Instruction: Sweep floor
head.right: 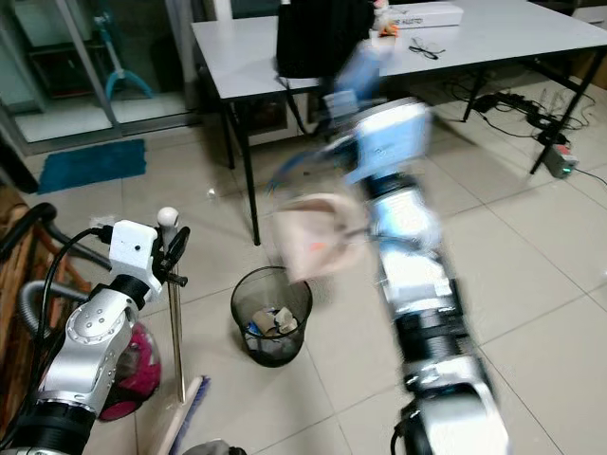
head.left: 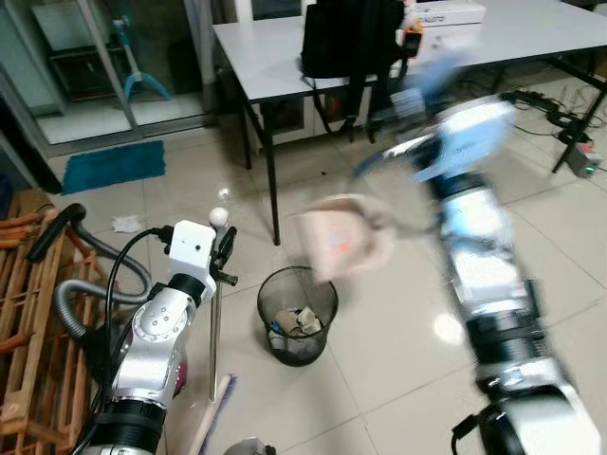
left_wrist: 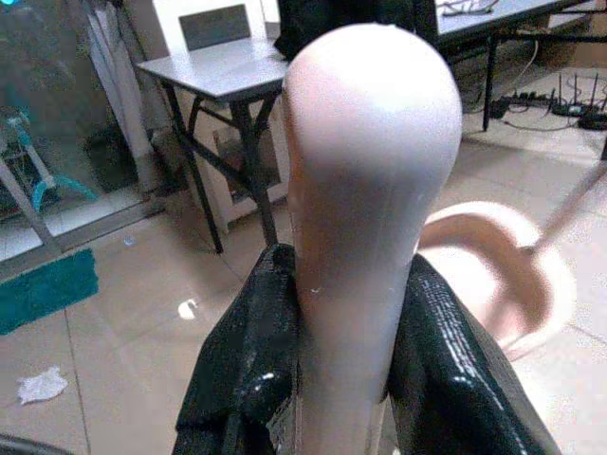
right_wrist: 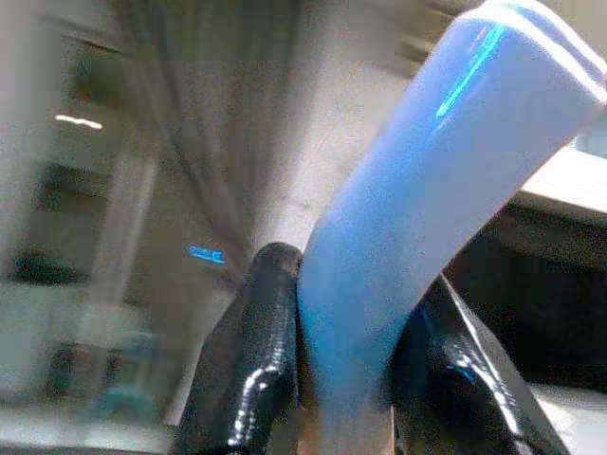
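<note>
A pale tiled floor (head.left: pixel 379 379) runs under a grey table with black legs (head.left: pixel 285 66), with a teal mat (head.left: pixel 112 163) by the glass door and a crumpled scrap of white paper (head.left: pixel 126 224) lying near it.

The left gripper (head.left: pixel 223 245) is pinched on the pink rounded top of a thin metal broom handle (left_wrist: pixel 370 142); the shaft stands nearly upright and the broom's head (head.left: pixel 213 417) rests on the tiles beside the robot. The right gripper (right_wrist: pixel 346 360) is clamped on the blue plastic handle of a dustpan (right_wrist: pixel 427 190), and the arm is badly blurred, so it looks to be swinging. The pinkish dustpan pan (head.left: pixel 341 237) hangs tilted above and just beyond a black wire-mesh wastebasket (head.left: pixel 297 313), which already holds crumpled litter.

The likely step is tipping the pan into the basket. The risk is aim: the pan sits off the basket's centre, so at this speed its load could spill past the rim onto the tiles. A low swing could also knock the light basket over. The broom, held at its very tip, could pivot and slip.
</note>
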You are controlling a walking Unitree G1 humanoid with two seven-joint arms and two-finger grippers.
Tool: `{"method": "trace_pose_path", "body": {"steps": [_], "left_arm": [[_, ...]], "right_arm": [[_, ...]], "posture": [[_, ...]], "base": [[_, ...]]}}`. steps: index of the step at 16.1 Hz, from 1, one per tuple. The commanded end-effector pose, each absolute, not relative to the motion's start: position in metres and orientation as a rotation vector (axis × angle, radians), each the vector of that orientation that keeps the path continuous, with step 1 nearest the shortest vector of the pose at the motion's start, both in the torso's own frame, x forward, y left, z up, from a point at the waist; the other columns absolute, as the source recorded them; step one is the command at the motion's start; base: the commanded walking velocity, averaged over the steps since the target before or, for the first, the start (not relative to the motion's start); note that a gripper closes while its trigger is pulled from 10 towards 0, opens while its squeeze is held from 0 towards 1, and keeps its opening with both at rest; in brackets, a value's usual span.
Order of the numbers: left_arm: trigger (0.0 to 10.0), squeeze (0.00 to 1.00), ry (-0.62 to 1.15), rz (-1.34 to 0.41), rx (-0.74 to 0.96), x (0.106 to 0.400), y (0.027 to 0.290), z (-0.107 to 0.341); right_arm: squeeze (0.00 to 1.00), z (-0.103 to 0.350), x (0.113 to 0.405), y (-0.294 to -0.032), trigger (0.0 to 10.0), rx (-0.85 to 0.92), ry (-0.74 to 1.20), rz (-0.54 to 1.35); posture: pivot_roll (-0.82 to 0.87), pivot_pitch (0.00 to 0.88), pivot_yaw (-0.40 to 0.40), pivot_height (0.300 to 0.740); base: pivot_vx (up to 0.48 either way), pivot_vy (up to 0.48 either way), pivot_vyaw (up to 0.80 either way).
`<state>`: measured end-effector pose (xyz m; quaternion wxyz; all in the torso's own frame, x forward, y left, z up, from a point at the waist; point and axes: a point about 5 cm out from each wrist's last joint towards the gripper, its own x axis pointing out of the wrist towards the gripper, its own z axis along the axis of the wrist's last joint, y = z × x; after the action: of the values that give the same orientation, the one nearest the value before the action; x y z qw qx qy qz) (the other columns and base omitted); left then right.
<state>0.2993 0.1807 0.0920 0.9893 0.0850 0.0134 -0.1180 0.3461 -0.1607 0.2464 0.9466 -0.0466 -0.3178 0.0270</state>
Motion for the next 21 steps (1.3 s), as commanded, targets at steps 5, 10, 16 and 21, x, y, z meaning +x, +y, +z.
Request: {"method": "trace_pose_path", "body": {"steps": [5,10,16,21], "left_arm": [[10.0,0.0,0.023,-0.251,0.137,0.301,0.18,0.092],[10.0,0.0,-0.004,-0.211,0.143,0.303,0.18,0.094],[10.0,0.0,-0.012,-0.195,0.145,0.302,0.179,0.093],[10.0,0.0,-0.028,-0.149,0.129,0.304,0.181,0.096]], "right_arm": [[0.0,0.239,0.35,-0.237,10.0,-0.224,-0.426,-0.328],[0.0,0.171,0.327,-0.224,10.0,-0.234,-0.216,-0.296],[0.0,0.149,0.32,-0.205,10.0,-0.241,-0.162,-0.214],[0.0,0.138,0.317,-0.193,10.0,-0.174,-0.137,-0.139]], "posture": [[-0.07,0.0,0.061,0.74],[-0.08,0.0,0.052,0.74],[-0.08,0.0,0.036,0.74],[-0.07,0.0,0.029,0.74]], "base": [[0.0,0.0,0.0],[0.0,-0.188,0.0],[0.0,-0.48,0.0],[0.0,-0.48,0.0]]}}
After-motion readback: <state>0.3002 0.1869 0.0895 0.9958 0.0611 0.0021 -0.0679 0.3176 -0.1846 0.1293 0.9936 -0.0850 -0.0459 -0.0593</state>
